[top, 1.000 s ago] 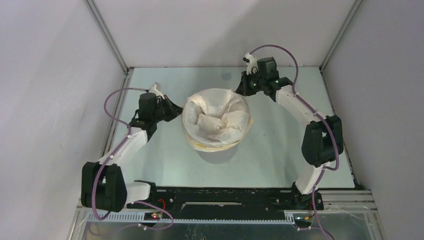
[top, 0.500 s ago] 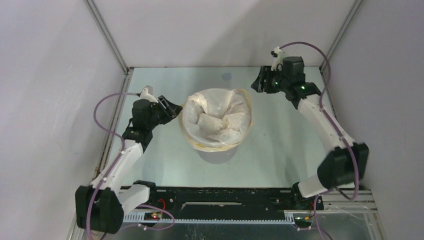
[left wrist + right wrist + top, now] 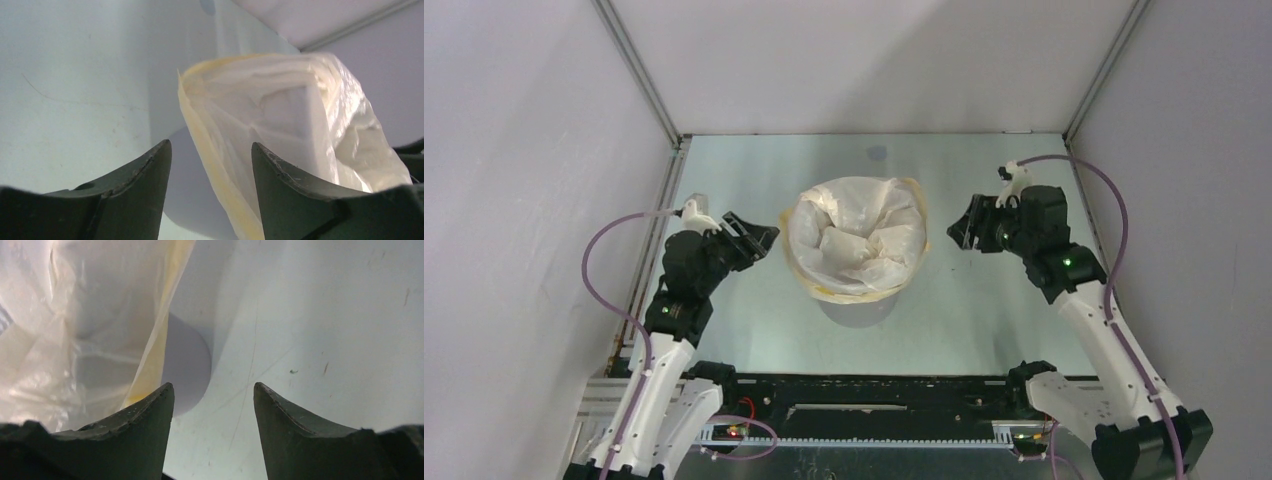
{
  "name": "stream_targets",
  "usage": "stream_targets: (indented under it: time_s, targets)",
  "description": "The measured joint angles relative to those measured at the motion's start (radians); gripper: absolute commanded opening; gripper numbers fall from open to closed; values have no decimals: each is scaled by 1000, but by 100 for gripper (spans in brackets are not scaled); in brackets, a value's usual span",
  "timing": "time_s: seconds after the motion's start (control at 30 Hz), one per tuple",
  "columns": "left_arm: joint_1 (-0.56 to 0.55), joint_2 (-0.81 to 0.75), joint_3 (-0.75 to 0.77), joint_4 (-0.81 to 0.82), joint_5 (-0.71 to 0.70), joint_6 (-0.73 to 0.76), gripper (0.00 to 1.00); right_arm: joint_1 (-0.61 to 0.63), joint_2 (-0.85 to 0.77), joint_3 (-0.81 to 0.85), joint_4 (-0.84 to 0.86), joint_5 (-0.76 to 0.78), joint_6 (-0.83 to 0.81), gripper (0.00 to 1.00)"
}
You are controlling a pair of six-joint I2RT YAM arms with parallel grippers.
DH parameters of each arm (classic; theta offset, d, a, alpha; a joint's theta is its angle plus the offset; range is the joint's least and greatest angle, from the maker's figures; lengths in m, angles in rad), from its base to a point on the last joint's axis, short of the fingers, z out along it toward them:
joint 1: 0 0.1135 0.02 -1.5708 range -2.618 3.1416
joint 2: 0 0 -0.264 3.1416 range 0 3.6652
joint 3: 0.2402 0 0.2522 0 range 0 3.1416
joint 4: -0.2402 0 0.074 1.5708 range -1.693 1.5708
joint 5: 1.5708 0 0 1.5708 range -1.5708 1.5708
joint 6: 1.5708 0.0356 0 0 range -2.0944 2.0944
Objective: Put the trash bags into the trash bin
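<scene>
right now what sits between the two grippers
The trash bin, draped with the trash bag, stands between the left gripper and right gripper; the top view shows it.

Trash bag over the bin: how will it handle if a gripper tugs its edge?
Probably floppy: the trash bag is thin, creased film that sags into the trash bin. Likely very light, so a tug may lift it off the rim. Its glossy surface looks slippery.

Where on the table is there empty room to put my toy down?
Bare table lies in front, between the trash bin and the arms' bases, and behind, between the bin and the back wall. It is crowded beside the bin: the left gripper and right gripper sit open near the trash bag draped over it.
</scene>
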Motion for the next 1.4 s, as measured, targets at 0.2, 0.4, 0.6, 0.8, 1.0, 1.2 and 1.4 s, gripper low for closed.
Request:
stream_targets:
  time_s: [0.2, 0.4, 0.6, 0.8, 1.0, 1.2, 1.4]
  targets:
    - [0, -22, 0, -74, 125, -14, 64, 3, -83, -38, -39, -95, 24, 62]
    - [0, -36, -30, -89, 208, -38, 62, 40, -82, -64, -17, -148, 65, 63]
    - [0, 3, -49, -102, 251, -51, 64, 104, -19, -70, 31, -159, 100, 63]
    - [-2, 28, -50, -102, 280, -54, 60, 125, -8, -84, 57, -153, 117, 59]
    - [-8, 45, -70, -95, 299, -63, 44, 125, -8, -114, 72, -142, 120, 52]
    - [-11, 58, -110, -89, 296, -57, 38, 125, 4, -207, 99, -132, 124, 49]
    - [-11, 107, -161, -64, 293, -48, 36, 125, 66, -267, 161, -132, 126, 49]
